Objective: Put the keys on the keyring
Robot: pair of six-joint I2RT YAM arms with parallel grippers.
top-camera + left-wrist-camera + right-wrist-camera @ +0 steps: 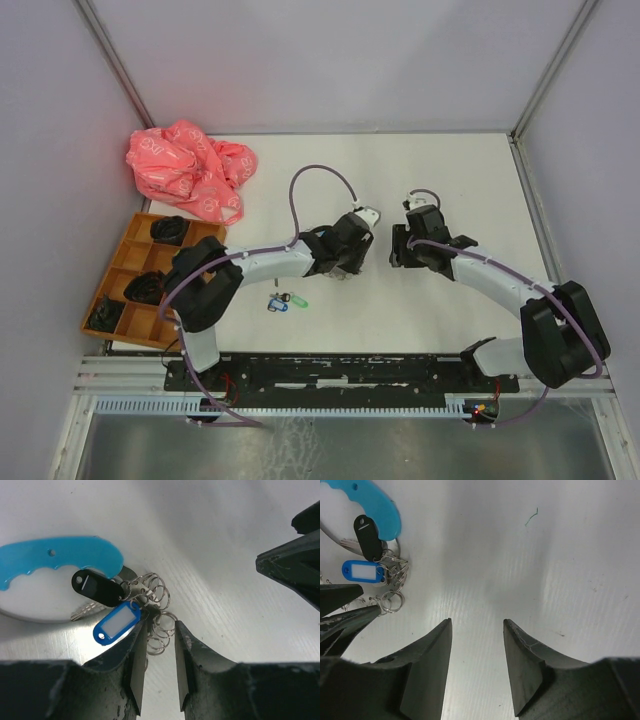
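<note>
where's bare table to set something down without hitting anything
Bare: the far strip of table right of the pink bag, and the far right corner past the right claw. Crowded: the middle, where the left claw sits at the keyring and keys, and the left edge by the orange tray.

White arm links [278,263], black joints [205,288], looping purple cables [320,167].

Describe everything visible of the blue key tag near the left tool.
The blue key tag is an oblong of glossy blue plastic with a white label window and a hole at its free end. It lies flat on the white table, its other end meeting a cluster of silver split rings beside a black tag. The left tool stands open just beside that end; contact is unclear.
</note>
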